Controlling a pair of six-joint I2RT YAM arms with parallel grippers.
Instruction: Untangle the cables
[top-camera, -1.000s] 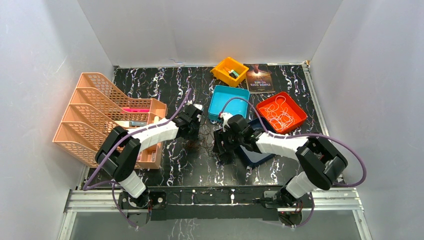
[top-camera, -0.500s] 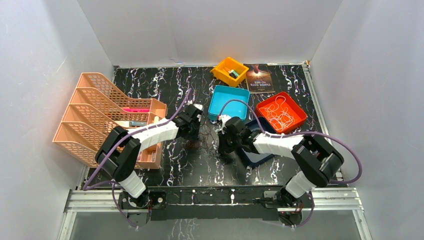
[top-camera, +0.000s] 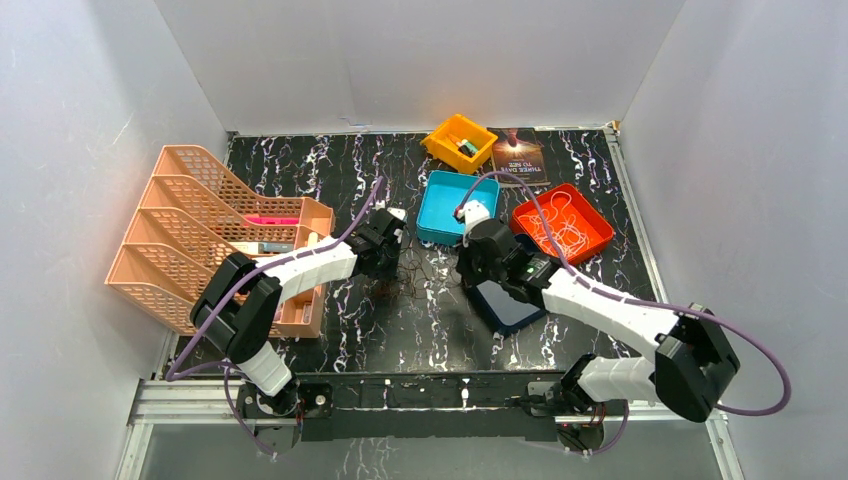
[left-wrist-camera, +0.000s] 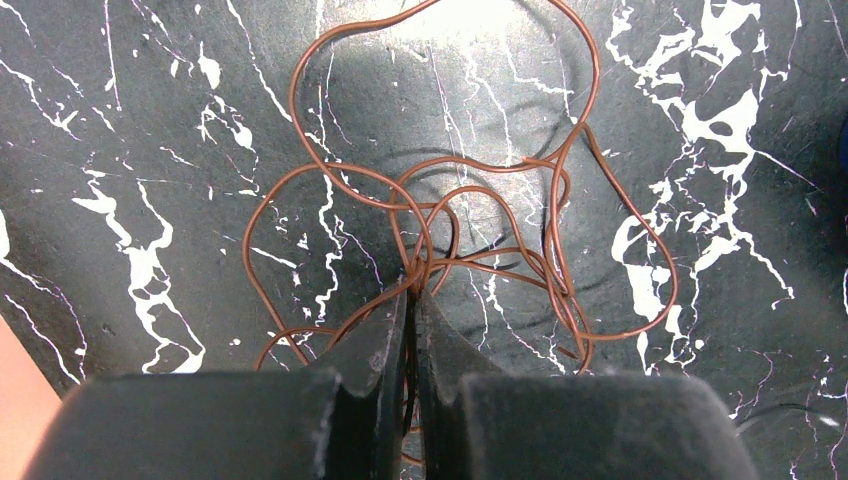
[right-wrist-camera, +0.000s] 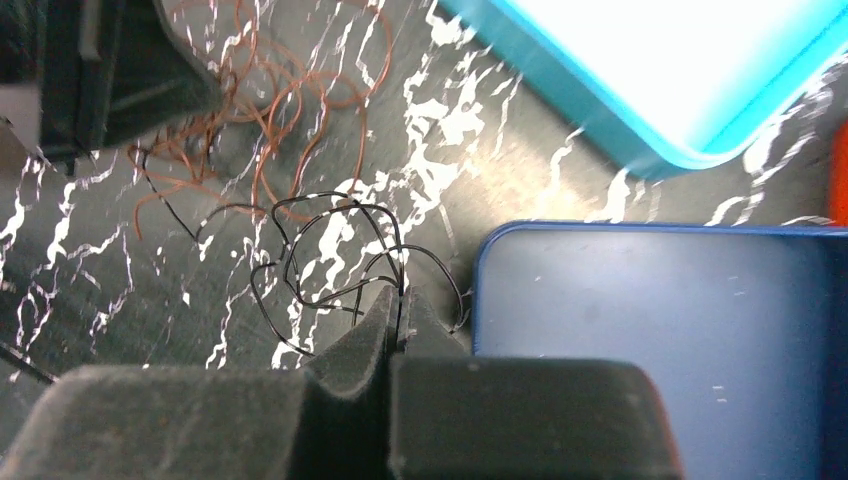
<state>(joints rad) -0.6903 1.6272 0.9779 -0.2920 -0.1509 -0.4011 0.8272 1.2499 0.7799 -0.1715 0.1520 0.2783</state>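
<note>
The cables lie in a thin loopy clump (top-camera: 412, 280) on the black marbled table between my two grippers. In the left wrist view the reddish-brown cable (left-wrist-camera: 440, 190) spreads in loops, and my left gripper (left-wrist-camera: 412, 296) is shut on strands of it where they cross. In the right wrist view my right gripper (right-wrist-camera: 398, 296) is shut on the black cable (right-wrist-camera: 320, 255), just left of the dark blue tray. The brown loops (right-wrist-camera: 290, 110) lie farther off by the left gripper. From above, the left gripper (top-camera: 386, 268) and right gripper (top-camera: 466, 274) face each other across the clump.
A dark blue flat tray (top-camera: 510, 306) lies under the right arm. Behind it are a cyan tray (top-camera: 455, 205), a red tray (top-camera: 598, 228) holding white loops, a yellow bin (top-camera: 459, 141) and a book (top-camera: 518, 158). A peach file rack (top-camera: 200, 230) fills the left side.
My right gripper has closed on the black cable and drawn back to the right and away, its arm stretching out. The left gripper has stayed shut in place.
</note>
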